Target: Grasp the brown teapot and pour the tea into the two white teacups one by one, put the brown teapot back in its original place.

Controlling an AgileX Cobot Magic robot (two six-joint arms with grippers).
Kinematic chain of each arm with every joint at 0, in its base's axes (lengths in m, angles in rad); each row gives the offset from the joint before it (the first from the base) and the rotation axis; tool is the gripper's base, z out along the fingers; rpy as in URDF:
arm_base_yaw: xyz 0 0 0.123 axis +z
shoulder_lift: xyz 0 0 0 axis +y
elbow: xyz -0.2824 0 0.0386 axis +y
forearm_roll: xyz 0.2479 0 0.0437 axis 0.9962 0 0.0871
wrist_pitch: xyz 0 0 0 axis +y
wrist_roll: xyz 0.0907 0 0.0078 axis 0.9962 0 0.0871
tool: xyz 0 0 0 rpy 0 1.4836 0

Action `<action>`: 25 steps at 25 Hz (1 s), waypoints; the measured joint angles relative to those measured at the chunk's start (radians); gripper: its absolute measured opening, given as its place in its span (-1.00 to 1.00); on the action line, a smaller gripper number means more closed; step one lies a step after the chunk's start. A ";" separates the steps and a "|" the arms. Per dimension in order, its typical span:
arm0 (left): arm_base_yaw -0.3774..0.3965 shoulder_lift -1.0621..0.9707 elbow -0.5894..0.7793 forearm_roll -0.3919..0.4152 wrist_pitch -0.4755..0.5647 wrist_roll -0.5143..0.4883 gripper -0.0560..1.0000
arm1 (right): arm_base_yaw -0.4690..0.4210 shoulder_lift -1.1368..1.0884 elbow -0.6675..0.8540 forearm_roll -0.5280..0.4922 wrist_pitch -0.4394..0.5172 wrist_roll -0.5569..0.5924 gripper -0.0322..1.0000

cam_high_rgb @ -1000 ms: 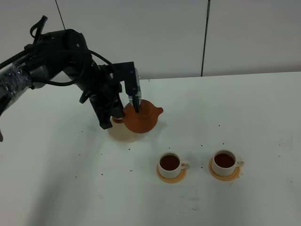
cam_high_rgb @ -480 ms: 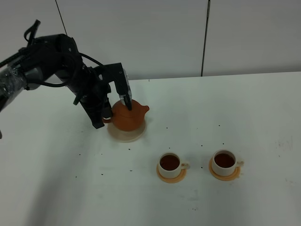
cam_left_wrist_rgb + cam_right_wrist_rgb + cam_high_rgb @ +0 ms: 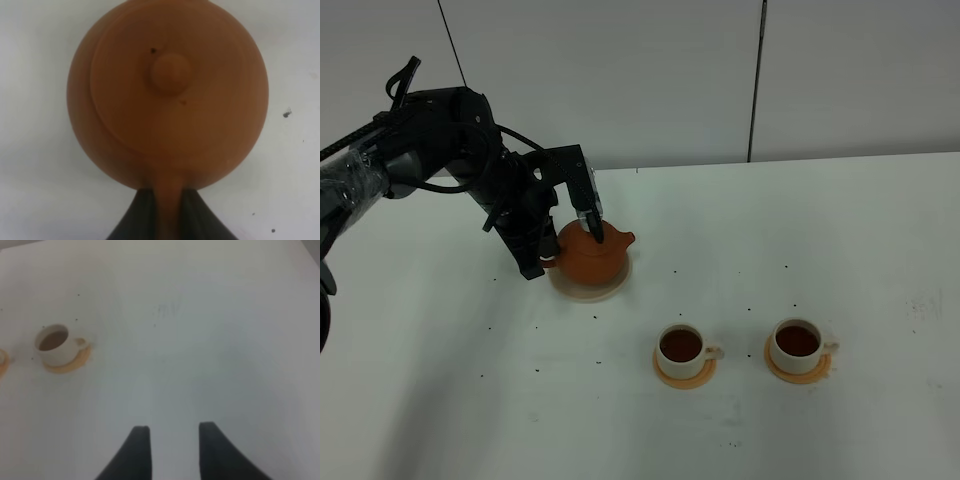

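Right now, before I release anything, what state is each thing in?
brown teapot: upright, lid on, over the beige coaster, handle in the left gripper.
beige coaster: flat on the table under the teapot.
left teacup: on its orange saucer, filled with tea.
right teacup: on its orange saucer, filled with tea.
left gripper: shut on the teapot handle.
right gripper: open, holding nothing.

No text, label, brand or number is readable on anything in these views.
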 joint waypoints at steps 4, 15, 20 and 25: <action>0.000 0.000 0.000 0.000 0.000 -0.001 -0.56 | 0.000 0.000 0.000 0.000 0.000 0.000 -0.48; 0.000 0.015 0.000 0.001 0.007 -0.014 -0.56 | 0.000 0.000 0.000 0.000 0.000 0.000 -0.48; 0.000 0.017 0.000 0.001 0.012 -0.021 -0.56 | 0.000 0.000 0.000 0.000 0.000 0.000 -0.48; 0.000 0.020 0.000 0.018 0.014 -0.026 -0.56 | 0.000 0.000 0.000 0.000 0.000 0.000 -0.48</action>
